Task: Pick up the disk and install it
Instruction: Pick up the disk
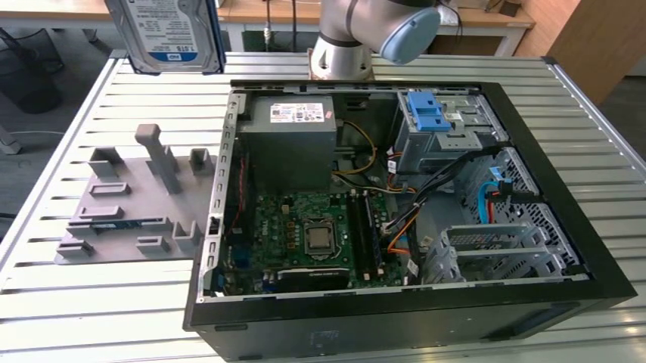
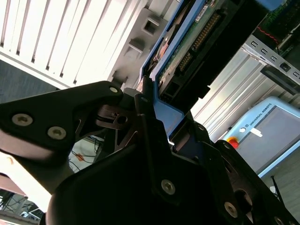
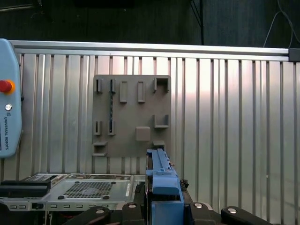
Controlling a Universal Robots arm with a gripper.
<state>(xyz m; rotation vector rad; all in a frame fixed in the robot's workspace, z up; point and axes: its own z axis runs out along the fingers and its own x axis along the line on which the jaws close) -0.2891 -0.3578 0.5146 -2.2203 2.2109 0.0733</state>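
The disk [image 1: 166, 34], silver with a white-and-blue label in a blue frame, hangs high over the far corner of the table on the exterior view's left, beside the arm [image 1: 353, 34]. It stands on edge, label toward the camera. In the second wrist view my gripper [image 2: 157, 105] is shut on the disk's blue frame [image 2: 166, 115], and the disk's connector end faces the camera. In the first wrist view the blue frame edge [image 3: 161, 180] rises from between the black fingers [image 3: 136, 208].
An open black computer case [image 1: 404, 325] lies on the slatted metal table [image 1: 91, 302], with a grey power supply box [image 1: 293, 144], motherboard [image 1: 313, 234] and a drive cage with a blue latch [image 1: 434, 113]. A grey slotted holder plate [image 1: 131, 204] lies beside it. A teach pendant [image 3: 7, 93] rests nearby.
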